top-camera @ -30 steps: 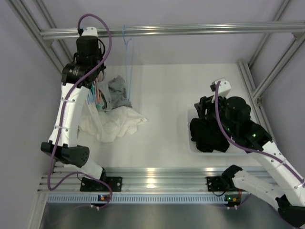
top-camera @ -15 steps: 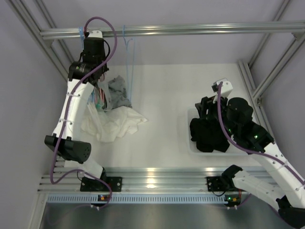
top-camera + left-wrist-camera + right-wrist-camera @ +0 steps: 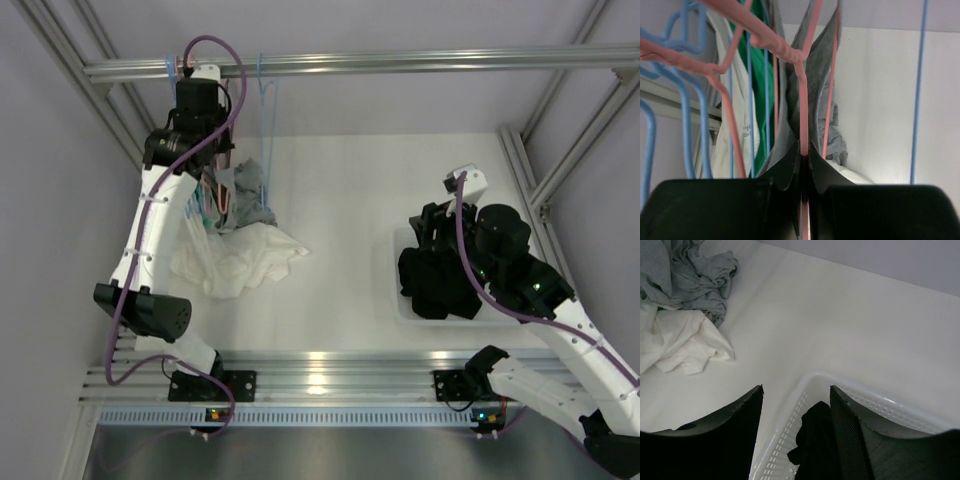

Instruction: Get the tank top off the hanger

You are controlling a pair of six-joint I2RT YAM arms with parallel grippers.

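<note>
A grey tank top hangs on a pink hanger among several hangers and garments at the back left. It also shows in the top view, its lower part resting on the table. My left gripper is shut on the pink hanger's wire, high near the rail. My right gripper is open and empty, hovering over a white basket that holds black clothing.
A white garment lies crumpled on the table at the left. A green garment and a white one hang beside the grey top. An empty blue hanger hangs from the rail. Aluminium frame posts stand at both sides.
My left arm moved down a little and shifted slightly. The right arm has stayed still over the basket.
</note>
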